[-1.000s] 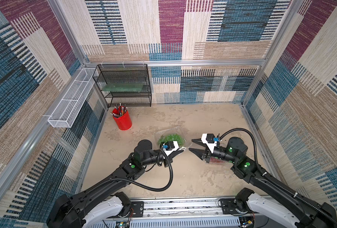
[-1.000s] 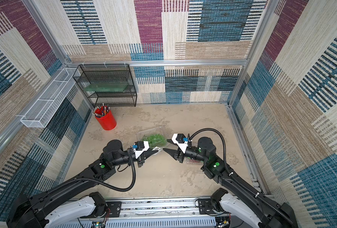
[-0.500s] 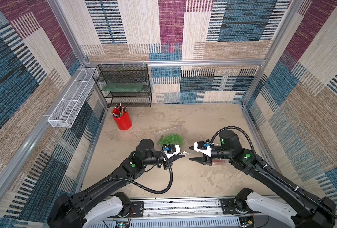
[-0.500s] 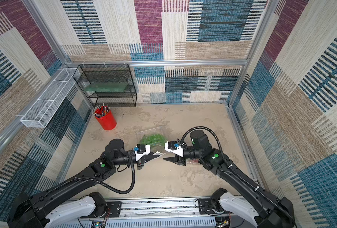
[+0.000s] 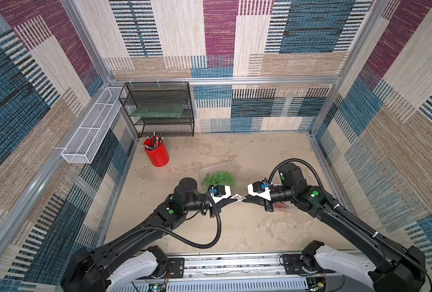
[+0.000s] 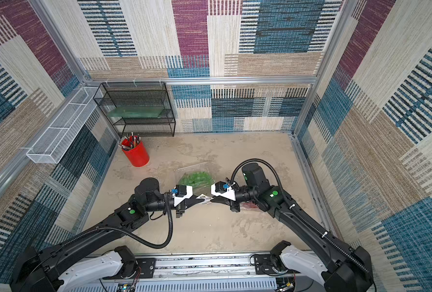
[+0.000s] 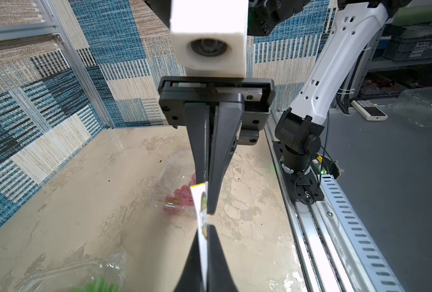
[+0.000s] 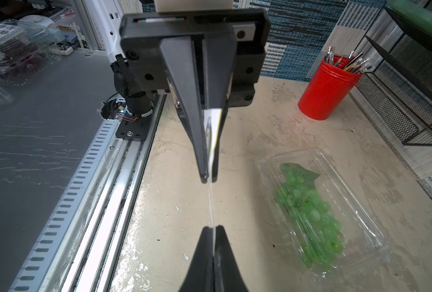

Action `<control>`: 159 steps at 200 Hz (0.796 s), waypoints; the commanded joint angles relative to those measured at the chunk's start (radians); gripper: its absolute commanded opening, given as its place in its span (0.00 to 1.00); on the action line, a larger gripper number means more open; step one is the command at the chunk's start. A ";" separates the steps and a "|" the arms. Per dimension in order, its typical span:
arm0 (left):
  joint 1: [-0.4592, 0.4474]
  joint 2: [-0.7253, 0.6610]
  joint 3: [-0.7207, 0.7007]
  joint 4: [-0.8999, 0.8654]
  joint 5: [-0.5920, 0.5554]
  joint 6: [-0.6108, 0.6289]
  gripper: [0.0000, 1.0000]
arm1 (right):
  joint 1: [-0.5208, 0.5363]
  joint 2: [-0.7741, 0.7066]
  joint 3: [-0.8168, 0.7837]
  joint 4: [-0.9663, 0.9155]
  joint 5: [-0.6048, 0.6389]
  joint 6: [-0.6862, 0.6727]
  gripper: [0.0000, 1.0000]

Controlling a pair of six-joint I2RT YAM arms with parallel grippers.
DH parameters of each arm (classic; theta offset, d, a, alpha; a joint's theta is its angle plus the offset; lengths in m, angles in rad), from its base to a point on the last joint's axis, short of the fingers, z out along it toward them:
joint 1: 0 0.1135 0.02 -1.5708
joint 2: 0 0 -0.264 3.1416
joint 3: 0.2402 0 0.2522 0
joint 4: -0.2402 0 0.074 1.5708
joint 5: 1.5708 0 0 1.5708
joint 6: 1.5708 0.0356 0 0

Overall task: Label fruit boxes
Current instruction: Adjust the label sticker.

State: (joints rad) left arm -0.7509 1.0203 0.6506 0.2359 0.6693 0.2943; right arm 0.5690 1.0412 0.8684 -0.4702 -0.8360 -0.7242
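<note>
Below, we see a mottled beige tabletop (image 5: 240,235). On it, a clear plastic clamshell of green grapes (image 5: 218,178) lies just behind the left gripper (image 5: 231,201), and a clear clamshell of red grapes (image 7: 178,196) lies under the right gripper (image 5: 246,200). Each gripper pinches one end of a small white sticker sheet (image 5: 238,198), held above the table.

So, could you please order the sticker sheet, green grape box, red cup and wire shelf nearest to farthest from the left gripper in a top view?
1. sticker sheet, in the left gripper
2. green grape box, just behind
3. red cup, back left
4. wire shelf, rear left
</note>
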 commanded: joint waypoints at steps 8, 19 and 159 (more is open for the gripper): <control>0.001 -0.002 0.015 -0.007 0.029 0.005 0.19 | -0.001 0.010 0.017 -0.026 0.042 -0.056 0.05; 0.001 -0.002 0.015 -0.007 0.032 0.005 0.19 | 0.000 0.017 0.025 -0.038 0.053 -0.067 0.05; 0.001 0.004 0.026 -0.027 -0.009 0.000 0.00 | 0.009 0.011 0.032 -0.011 0.044 -0.079 0.07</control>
State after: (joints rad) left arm -0.7509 1.0267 0.6666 0.2131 0.6815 0.2901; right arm 0.5766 1.0634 0.9020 -0.5014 -0.7845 -0.8120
